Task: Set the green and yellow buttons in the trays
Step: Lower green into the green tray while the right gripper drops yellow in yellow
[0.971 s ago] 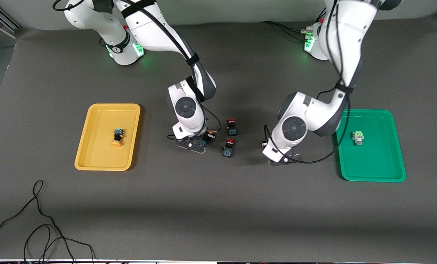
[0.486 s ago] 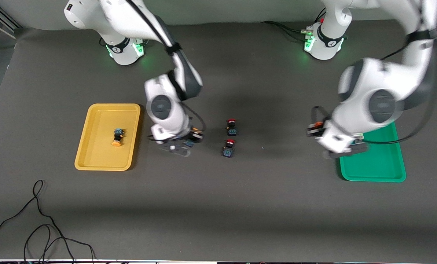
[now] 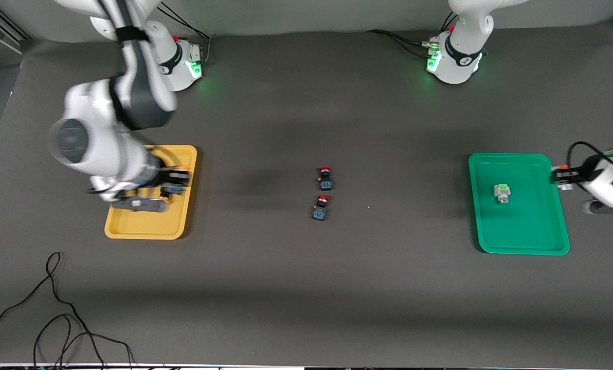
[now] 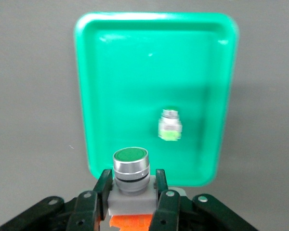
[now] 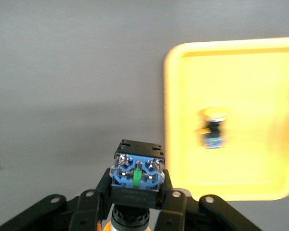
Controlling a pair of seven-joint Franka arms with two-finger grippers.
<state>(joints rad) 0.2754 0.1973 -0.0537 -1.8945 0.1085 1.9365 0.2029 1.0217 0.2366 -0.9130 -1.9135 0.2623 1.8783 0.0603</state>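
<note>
R hand, over shallow yellow plastic tray's rim, grips blue-black switch. L hand, beside green tray's rim, clamps green-capped grey button.

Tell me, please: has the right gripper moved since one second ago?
Yes. The right gripper has travelled from beside the two red-capped switches toward the right arm's end, now over the yellow tray.

Dark grey table mat, loose black cables — pale wall
</note>
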